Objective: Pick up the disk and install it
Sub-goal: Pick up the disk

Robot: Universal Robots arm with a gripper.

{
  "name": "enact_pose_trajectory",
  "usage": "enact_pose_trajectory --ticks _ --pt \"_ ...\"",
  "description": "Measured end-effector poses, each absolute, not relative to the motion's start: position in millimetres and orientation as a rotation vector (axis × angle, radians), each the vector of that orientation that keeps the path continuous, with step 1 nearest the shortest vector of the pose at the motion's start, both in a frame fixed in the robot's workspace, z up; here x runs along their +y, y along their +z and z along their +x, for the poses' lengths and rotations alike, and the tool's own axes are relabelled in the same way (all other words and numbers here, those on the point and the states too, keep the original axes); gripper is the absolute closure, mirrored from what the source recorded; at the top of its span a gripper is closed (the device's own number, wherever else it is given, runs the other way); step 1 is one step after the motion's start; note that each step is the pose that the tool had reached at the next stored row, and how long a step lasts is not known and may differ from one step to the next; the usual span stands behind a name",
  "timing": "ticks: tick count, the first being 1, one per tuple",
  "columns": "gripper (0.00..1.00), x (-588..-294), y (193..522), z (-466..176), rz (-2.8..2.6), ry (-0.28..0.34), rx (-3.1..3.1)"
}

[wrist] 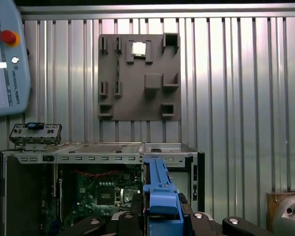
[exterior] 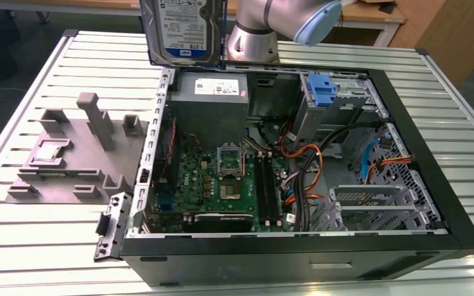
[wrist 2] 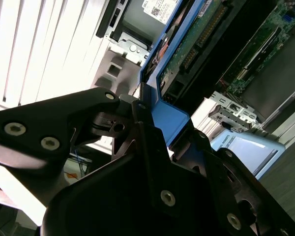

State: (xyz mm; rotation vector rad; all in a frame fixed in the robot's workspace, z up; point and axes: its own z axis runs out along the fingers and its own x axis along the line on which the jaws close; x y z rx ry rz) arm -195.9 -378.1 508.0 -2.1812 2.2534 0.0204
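Observation:
The disk [exterior: 183,29] hangs upright in the air over the far corner of the open computer case [exterior: 303,254], at the exterior view's left, its white-and-blue label facing the camera. My gripper [wrist 2: 162,123] is shut on the blue carrier rail [wrist 2: 173,118] along the disk's edge. The disk's green circuit-board side [wrist 2: 196,42] shows past the black fingers [wrist 2: 137,105]. In the first wrist view the same blue rail [wrist: 160,194] stands between the gripper [wrist: 160,215] fingers, above the open case [wrist: 98,152].
Inside the case are the motherboard [exterior: 220,179], a grey power supply [exterior: 210,92], cables and a metal drive cage with a blue bracket [exterior: 323,92]. A grey fixture plate [exterior: 72,160] lies on the slatted table at the exterior view's left. A teach pendant [wrist: 5,59] lies on the table.

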Motion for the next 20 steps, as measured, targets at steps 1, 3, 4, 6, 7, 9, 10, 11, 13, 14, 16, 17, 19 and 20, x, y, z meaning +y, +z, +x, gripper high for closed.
enact_pose_trajectory --ticks 1,3,4,6,7,9,10,11,13,14,16,17,19,20 --pt "0.63 -378.1 508.0 -195.1 -2.181 0.02 2.253" --pt "0.63 -378.2 507.9 -193.4 -2.181 0.02 2.253" --pt "0.63 -378.1 508.0 -192.7 -2.181 0.02 2.253" --pt "0.63 -378.1 507.9 -191.2 -2.181 0.02 2.253" --pt "0.63 -378.1 508.0 -190.4 -2.181 0.02 2.253" --pt "0.63 -378.1 508.0 -188.8 -2.181 0.02 2.253" --pt "0.63 -378.1 508.0 -188.1 -2.181 0.02 2.253" --pt "0.63 -378.1 508.0 -187.5 -2.181 0.02 2.253" --pt "0.63 -378.2 508.0 -186.7 -2.181 0.02 2.253" --pt "0.63 -378.2 507.9 -186.6 -2.181 0.02 2.253" --pt "0.63 -378.1 508.0 -186.4 -2.181 0.02 2.253" --pt "0.63 -378.1 508.0 -186.3 -2.181 0.02 2.253" --pt "0.63 -378.1 507.9 -186.0 -2.181 0.02 2.253" --pt "0.63 -378.1 508.0 -185.8 -2.181 0.02 2.253"
